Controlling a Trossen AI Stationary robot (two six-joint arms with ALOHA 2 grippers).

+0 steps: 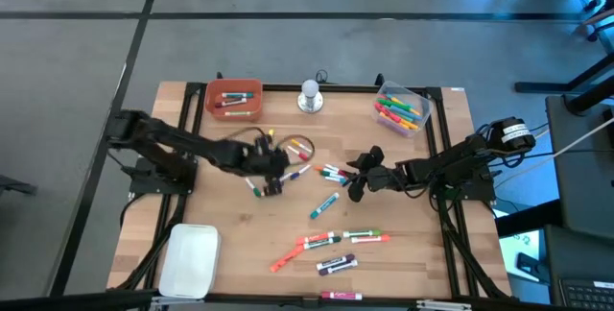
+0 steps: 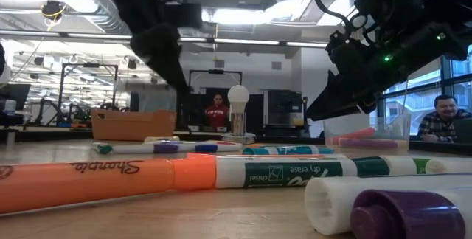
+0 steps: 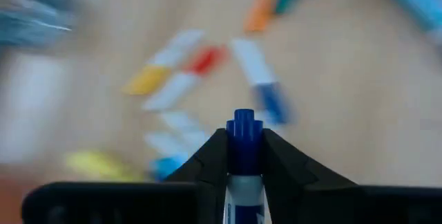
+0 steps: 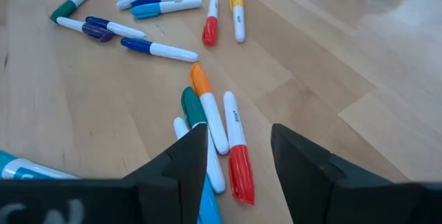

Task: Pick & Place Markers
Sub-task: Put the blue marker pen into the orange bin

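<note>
Many capped markers lie scattered flat on the wooden table (image 1: 288, 215). My left gripper (image 1: 271, 179) (image 3: 243, 141) hovers left of the middle, shut on a white marker with a blue cap (image 3: 243, 124). My right gripper (image 1: 356, 180) (image 4: 238, 151) is open right of the middle. It hangs over a small cluster of markers: orange-capped (image 4: 210, 110), green-capped (image 4: 193, 106) and red-capped (image 4: 238, 158). Its fingers stand on either side of the cluster without touching it. More markers lie beyond it (image 4: 159, 48). My left gripper pinches the white marker between its two fingers just behind the blue cap (image 3: 243, 156). The marker runs along the fingers, and the cap sticks out past the fingertips (image 3: 210, 158). The fingers slant down from above. The marker looks lifted clear of the table.
An orange bin (image 1: 234, 88) and a clear bin (image 1: 414, 95), both holding markers, stand at the far edge with a silver knob-like object (image 1: 309, 97) between them. A white tray (image 1: 189, 258) sits at the near left corner. People sit in the room beyond (image 2: 216, 110).
</note>
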